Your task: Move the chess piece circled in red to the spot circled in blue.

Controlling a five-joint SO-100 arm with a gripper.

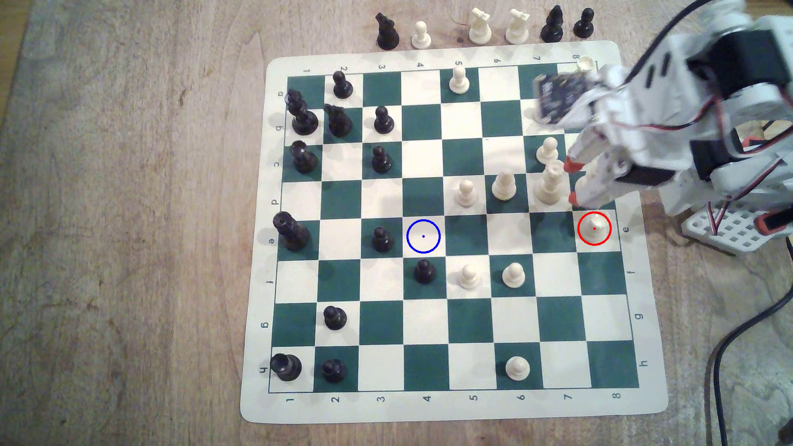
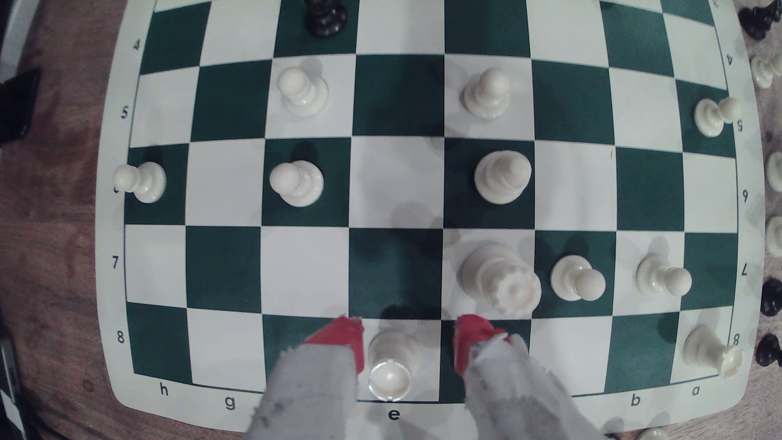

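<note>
The chess piece circled in red is a cream-white rook with a stout body, wide round base and flat notched top, standing upright on a cream edge square between the two spread red-tipped jaws. The spot circled in blue is a cream square with a thin blue ring and centre dot, well apart from the jaws.
</note>
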